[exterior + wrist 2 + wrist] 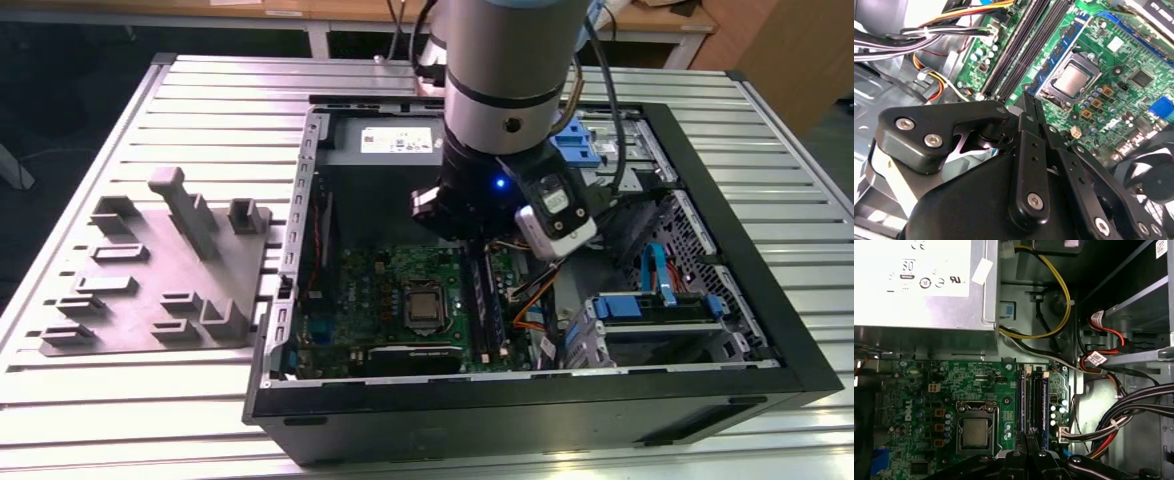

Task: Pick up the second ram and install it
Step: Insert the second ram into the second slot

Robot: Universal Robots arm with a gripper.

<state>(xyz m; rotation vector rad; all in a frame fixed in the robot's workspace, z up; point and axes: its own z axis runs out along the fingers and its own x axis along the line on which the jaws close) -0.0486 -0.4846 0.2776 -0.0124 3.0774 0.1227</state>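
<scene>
While the gripper point(1030, 100) hangs over the mobo point(919, 385) inside the PC case point(534, 410), its fingers are pressed together w/ nothing btwn them. Tips sit just above one end of the second ram point(1026, 400), which stands in its slot beside another stick point(1043, 400), near the mobo's cable-side edge.

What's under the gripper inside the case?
The motherboard's RAM slots, beside the CPU socket. The gripper covers one end of them, so what sits there is hidden.
</scene>
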